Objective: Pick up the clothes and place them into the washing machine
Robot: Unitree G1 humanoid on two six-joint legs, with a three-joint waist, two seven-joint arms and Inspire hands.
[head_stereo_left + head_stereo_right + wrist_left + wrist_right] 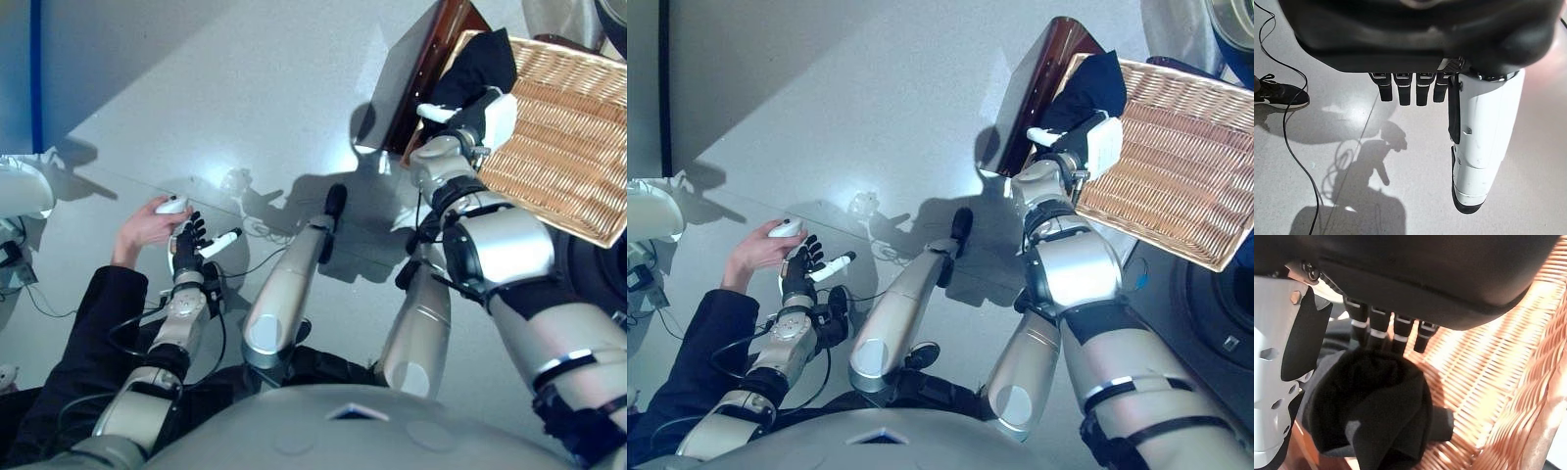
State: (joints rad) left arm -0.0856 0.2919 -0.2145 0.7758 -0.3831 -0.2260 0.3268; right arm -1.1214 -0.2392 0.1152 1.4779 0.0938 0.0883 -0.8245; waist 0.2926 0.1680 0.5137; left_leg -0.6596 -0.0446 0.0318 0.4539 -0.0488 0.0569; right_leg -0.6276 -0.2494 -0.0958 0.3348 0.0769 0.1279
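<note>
The right robot hand (482,116) is in the upper right of the frame, over the near corner of a wicker basket (578,147). It has its fingers (1376,328) open and straight at a black cloth (1376,416), and the white-covered thumb (1276,362) stands beside the bundle, but this hand is not yet holding the cloth. In the right wrist view the cloth is a dark bunched mass just past the fingers, with the woven bottom of the basket behind it. In the head views a part of the same black cloth (1087,88) hangs over the basket's corner, above the hand. The basket rests on a dark brown wooden bench (436,59) (only its edge shows, to the left of the basket).

The left robot hand (191,240) is in the lower left of the frame, above the grey floor (245,88). Its fingers (1408,90) are only loosely bent and its white thumb (1481,142) points straight out; it holds nothing.

Just to the left of this hand is a person's hand (147,225) holding a small white object (172,205), with a dark sleeve (83,333) below it. A black shoe (1281,95) shows on the floor in the left wrist view.
</note>
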